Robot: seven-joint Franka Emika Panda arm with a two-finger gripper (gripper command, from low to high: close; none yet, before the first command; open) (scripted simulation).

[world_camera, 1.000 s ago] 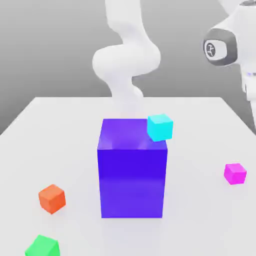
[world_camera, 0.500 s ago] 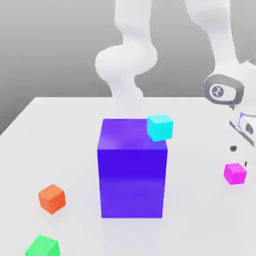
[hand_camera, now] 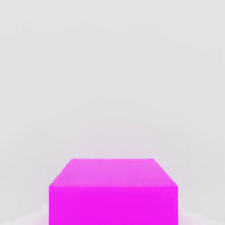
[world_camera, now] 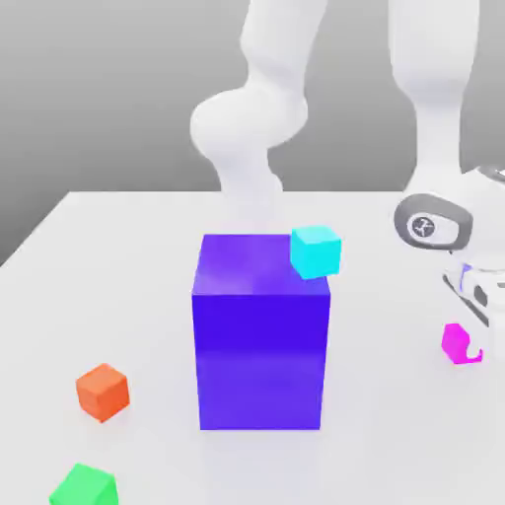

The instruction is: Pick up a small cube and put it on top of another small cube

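The small cube [world_camera: 454,340], bright magenta-pink, rests on the white table [world_camera: 128,286] at the exterior view's right. My gripper [world_camera: 464,348] has come down over it and is shut on it. One white fingertip [world_camera: 473,354] covers the cube's right side. In the hand view the same small cube [hand_camera: 113,193] sits very close, with bare table beyond it. A cyan cube [world_camera: 316,251] sits at the top right corner of the big blue-purple block [world_camera: 259,340].
The blue-purple block stands tall in the middle of the table, to the left of my hand. An orange cube [world_camera: 103,392] and a green cube [world_camera: 85,487] lie near the front left. The arm's white links [world_camera: 247,128] rise behind the block.
The hand has dropped from high at the right down onto the magenta-pink cube. Its fingers, open before, have closed on the cube. The other cubes have not moved.
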